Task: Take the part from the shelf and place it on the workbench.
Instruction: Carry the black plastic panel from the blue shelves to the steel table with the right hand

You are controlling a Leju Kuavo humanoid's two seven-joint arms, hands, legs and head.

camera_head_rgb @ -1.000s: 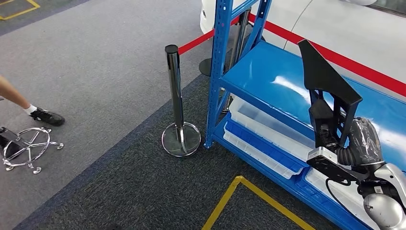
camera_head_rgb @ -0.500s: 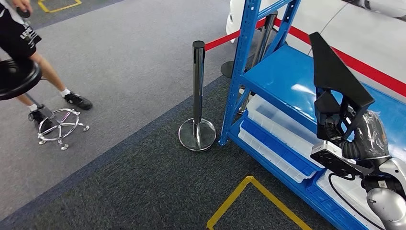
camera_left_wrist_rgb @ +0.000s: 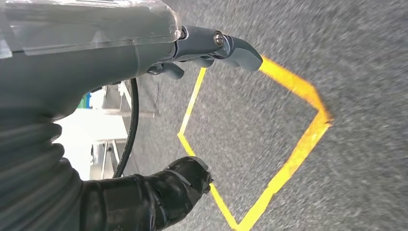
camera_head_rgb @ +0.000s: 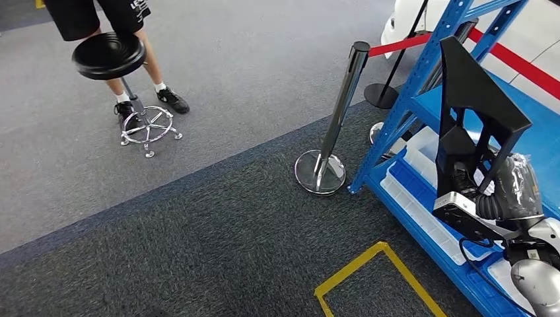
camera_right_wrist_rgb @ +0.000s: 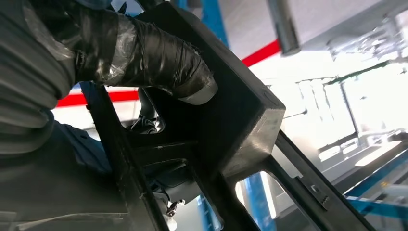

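The black part (camera_head_rgb: pixel 477 112) is held upright in front of the blue shelf (camera_head_rgb: pixel 422 99), clear of the shelf boards, by the right hand (camera_head_rgb: pixel 512 191). In the right wrist view the thumb (camera_right_wrist_rgb: pixel 144 57) is seen pressed over the part's thick bar (camera_right_wrist_rgb: pixel 231 110), with dark fingers (camera_right_wrist_rgb: pixel 146 126) closed round it from behind. The left hand (camera_left_wrist_rgb: pixel 159 110) is seen above grey carpet and yellow floor tape (camera_left_wrist_rgb: pixel 288 159); its fingers (camera_left_wrist_rgb: pixel 226 45) are loosely parted and nothing is held. Pale bins (camera_head_rgb: pixel 422 155) and a blue bin (camera_head_rgb: pixel 409 188) sit on the lower shelf; their contents cannot be told.
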